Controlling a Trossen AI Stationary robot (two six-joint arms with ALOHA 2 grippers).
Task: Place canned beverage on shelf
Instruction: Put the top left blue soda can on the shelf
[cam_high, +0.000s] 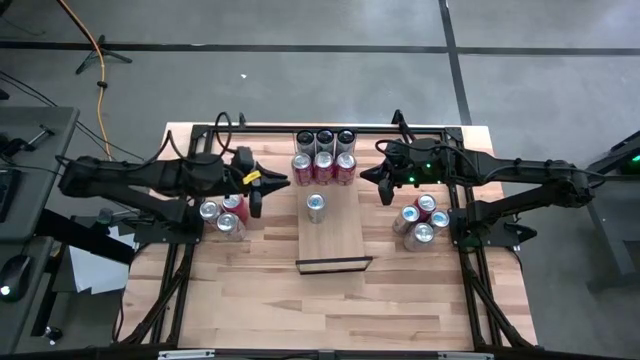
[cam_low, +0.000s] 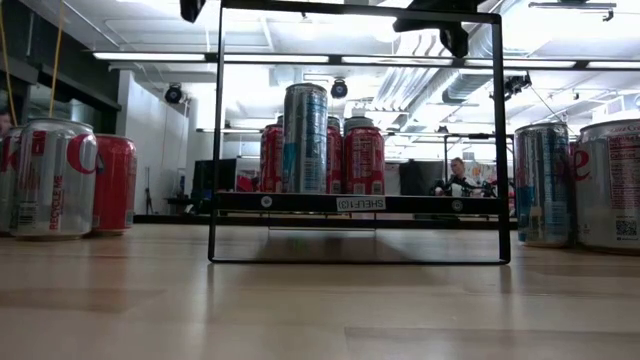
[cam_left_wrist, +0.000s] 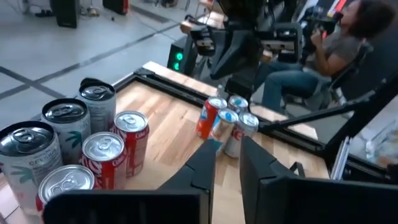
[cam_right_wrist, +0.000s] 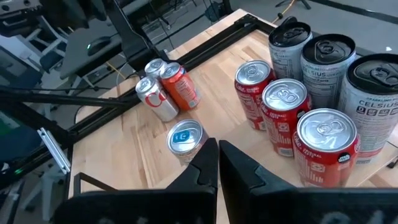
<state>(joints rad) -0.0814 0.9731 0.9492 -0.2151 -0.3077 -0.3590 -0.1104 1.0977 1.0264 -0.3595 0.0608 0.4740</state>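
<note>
The shelf (cam_high: 335, 238) is a pale board lying at the table's middle, with its black lip (cam_high: 335, 265) at the near end. A silver can (cam_high: 316, 207) stands upright on the shelf's middle and also shows in the right wrist view (cam_right_wrist: 185, 138) and the low view (cam_low: 305, 138). My left gripper (cam_high: 275, 182) hovers left of that can, above the table. Its fingers (cam_left_wrist: 227, 165) are almost shut with nothing between them. My right gripper (cam_high: 372, 178) hovers to the can's right, shut and empty (cam_right_wrist: 217, 163).
Three dark tall cans and three red cans (cam_high: 324, 157) stand in rows on the shelf's far part. A can cluster (cam_high: 222, 213) stands left of the shelf and another (cam_high: 422, 222) to its right. Bare tabletop lies near the front edge. A person (cam_left_wrist: 336, 43) sits beyond the table.
</note>
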